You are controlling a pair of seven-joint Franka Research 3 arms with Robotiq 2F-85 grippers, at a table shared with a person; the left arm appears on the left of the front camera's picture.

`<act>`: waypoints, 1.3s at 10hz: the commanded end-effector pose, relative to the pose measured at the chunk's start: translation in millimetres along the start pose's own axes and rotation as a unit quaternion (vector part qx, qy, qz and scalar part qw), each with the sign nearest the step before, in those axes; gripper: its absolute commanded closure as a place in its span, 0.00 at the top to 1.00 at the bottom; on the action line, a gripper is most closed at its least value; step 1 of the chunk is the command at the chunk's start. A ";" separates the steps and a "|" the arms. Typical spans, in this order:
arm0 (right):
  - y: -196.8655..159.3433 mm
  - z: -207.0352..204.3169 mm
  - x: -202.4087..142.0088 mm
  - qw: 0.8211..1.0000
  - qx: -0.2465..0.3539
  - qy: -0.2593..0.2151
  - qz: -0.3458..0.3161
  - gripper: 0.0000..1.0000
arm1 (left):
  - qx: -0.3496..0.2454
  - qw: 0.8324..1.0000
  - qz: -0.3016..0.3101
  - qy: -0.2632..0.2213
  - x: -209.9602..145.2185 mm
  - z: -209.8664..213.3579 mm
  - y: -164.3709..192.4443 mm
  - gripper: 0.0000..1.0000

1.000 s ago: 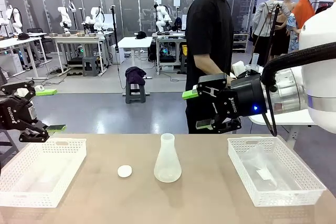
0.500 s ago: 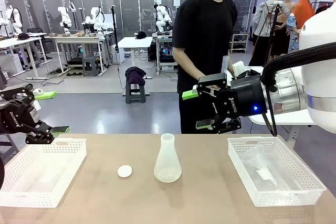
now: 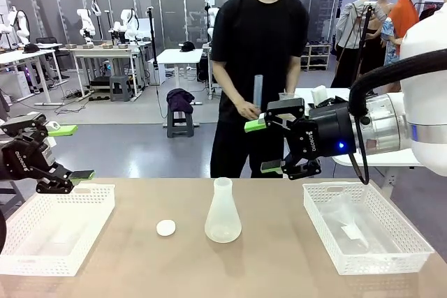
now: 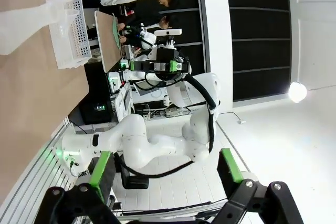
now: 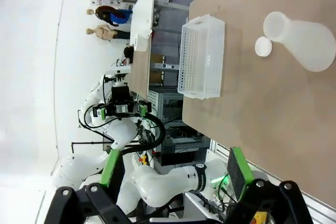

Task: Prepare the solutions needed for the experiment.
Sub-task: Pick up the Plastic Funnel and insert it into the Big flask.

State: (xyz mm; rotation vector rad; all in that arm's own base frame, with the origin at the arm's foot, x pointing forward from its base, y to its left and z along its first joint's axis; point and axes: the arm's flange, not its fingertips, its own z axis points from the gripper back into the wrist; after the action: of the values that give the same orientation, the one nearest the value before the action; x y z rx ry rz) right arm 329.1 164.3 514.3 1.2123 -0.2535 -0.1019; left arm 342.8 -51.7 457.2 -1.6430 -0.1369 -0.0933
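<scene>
1. Front view: our left end effector (image 3: 72, 153) hangs above the far edge of the left white basket (image 3: 42, 259). Its green-padded fingers are spread apart with nothing between them.
2. Our right end effector (image 3: 263, 146) hangs over the far edge of the tabletop (image 3: 279, 270). Its fingers are likewise apart and bare, and they point toward picture left.
3. We see a translucent Erlenmeyer flask (image 3: 223, 218) standing upright at the tabletop's middle, with a small white disc (image 3: 166, 227) just beside it on the left.
4. The flask sits lower than both end effectors and between them. It is below and left of the right one and well apart from the left one.
5. At the far side, a person (image 3: 258, 33) holds a clear cylinder (image 3: 258, 88) upright in one hand (image 3: 246, 109). In the picture it is just beside the upper finger of the right end effector, but farther back.
6. We cannot tell whether the cylinder or the flask holds any of the solutions, as we make out no tint in either.
7. The right white basket (image 3: 377, 259) holds a translucent item we cannot identify.
8. In the right wrist view, the flask (image 5: 307, 40), the disc (image 5: 263, 46) and the left basket (image 5: 202, 59) lie well beyond the spread fingers.
9. In the left wrist view, the flask (image 4: 21, 32) and the right basket (image 4: 71, 30) show far off.
</scene>
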 end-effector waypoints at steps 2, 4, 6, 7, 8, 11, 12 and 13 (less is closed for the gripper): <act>7.5 -0.2 -2.5 1.000 -0.015 -0.006 0.021 1.00 | -0.006 1.000 0.002 0.002 0.0 -0.4 -1.5 1.00; 7.5 -0.2 -2.5 1.000 -0.015 -0.006 0.021 1.00 | -0.006 1.000 0.002 0.002 0.0 -0.4 -1.5 1.00; 7.5 -0.2 -2.5 1.000 -0.015 -0.006 0.021 1.00 | -0.006 1.000 0.002 0.002 0.0 -0.4 -1.5 1.00; 7.5 -0.2 -2.5 1.000 -0.015 -0.006 0.021 1.00 | -0.006 1.000 0.002 0.002 0.0 -0.4 -1.5 1.00; 7.5 -0.2 -2.5 1.000 -0.015 -0.006 0.021 1.00 | -0.006 1.000 0.002 0.002 0.0 -0.4 -1.5 1.00; 7.5 -0.2 -2.5 1.000 -0.015 -0.006 0.021 1.00 | -0.006 1.000 0.002 0.002 0.0 -0.4 -1.5 1.00; 7.5 -0.2 -2.5 1.000 -0.015 -0.006 0.021 1.00 | -0.006 1.000 0.002 0.002 0.0 -0.4 -1.5 1.00; 8.3 1.8 -1.1 1.000 -0.024 -0.003 0.015 1.00 | -0.006 1.000 0.002 0.002 0.0 -0.4 -1.5 1.00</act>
State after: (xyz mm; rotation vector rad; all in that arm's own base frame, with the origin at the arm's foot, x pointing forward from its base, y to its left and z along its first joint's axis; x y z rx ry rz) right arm 327.5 165.6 522.1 1.1587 -0.2733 -0.0877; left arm 342.8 -51.6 457.0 -1.6421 -0.1368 -0.0926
